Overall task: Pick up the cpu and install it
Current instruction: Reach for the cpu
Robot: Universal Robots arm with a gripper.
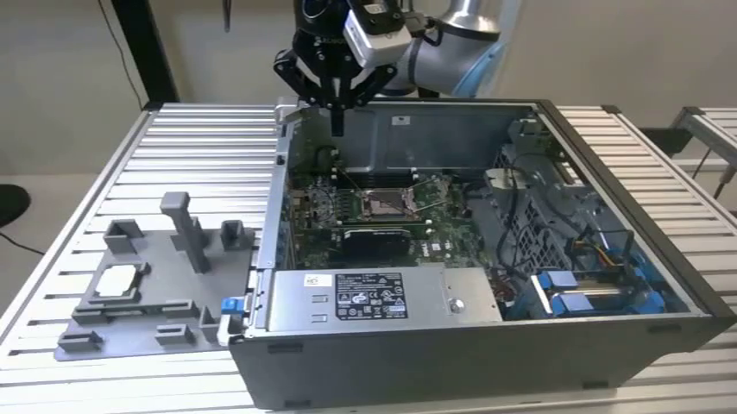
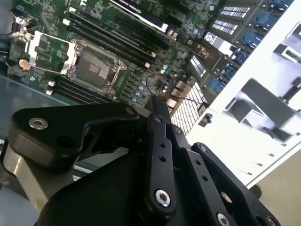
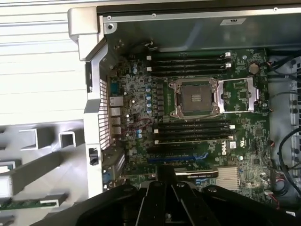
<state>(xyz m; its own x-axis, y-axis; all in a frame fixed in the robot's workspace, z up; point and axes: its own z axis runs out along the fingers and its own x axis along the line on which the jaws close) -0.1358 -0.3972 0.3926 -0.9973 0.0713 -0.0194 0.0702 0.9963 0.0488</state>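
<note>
Exterior view first: the black claw (image 1: 337, 128) hangs over the far rim of the dark grey steel computer case (image 1: 484, 358), fingers pinched together with nothing between them. The case lies open upward on the ribbed aluminium tabletop (image 1: 196, 147), presumably so the arm can reach in from above. And there's the cpu (image 1: 119, 280), a small flat square chip with a pale silver top. It sits in a recess of the grey plastic holder (image 1: 167, 289) toward the exterior view's left, outside the case and well apart from the claw. That recess looks meant to keep it square at a known spot. The grey, white-labelled power supply box (image 1: 381, 297) sits at the near end of the case.

Second wrist view now: the closed claw (image 2: 157, 104) looms in front. Beyond it, on the green motherboard (image 2: 186, 16), is the dark square socket (image 2: 94, 68), its metal retaining frame (image 2: 49, 52) flipped open beside it. I'd say it's ready to take a chip.

First wrist view: the claw (image 3: 165, 172) is shut above the board's edge, and the socket (image 3: 195, 98) is bare.
</note>
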